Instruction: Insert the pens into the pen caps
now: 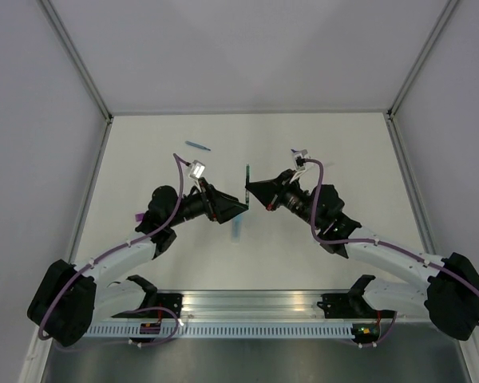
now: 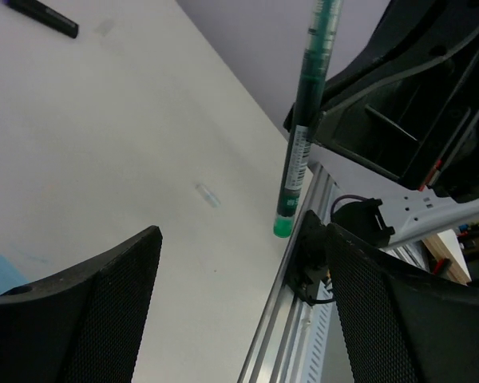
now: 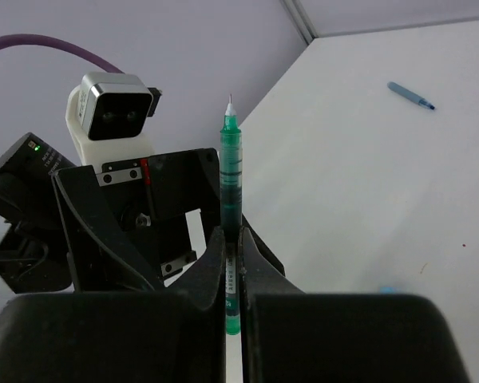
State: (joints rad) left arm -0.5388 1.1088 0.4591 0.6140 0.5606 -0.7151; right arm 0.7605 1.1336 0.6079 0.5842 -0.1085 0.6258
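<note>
**Right gripper (image 3: 233,239) pinching the green pen (image 3: 231,167); left gripper (image 2: 235,243) facing it, spread and empty.**

I judge this to be the handover step for this pen. Its bare tip points to twelve o'clock in the right wrist view, and the barrel is clamped between the right fingers above mid-table (image 1: 343,239). I see no cap between my wide left jaws. The next move therefore calls for closing the left jaws on the pen, then opening the right ones. A blue pen (image 1: 197,146) lies at eleven o'clock from the grippers. A pale-blue piece (image 1: 236,229) lies at six o'clock just below them, and I cannot tell whether it is a cap or the highlighter.
</note>
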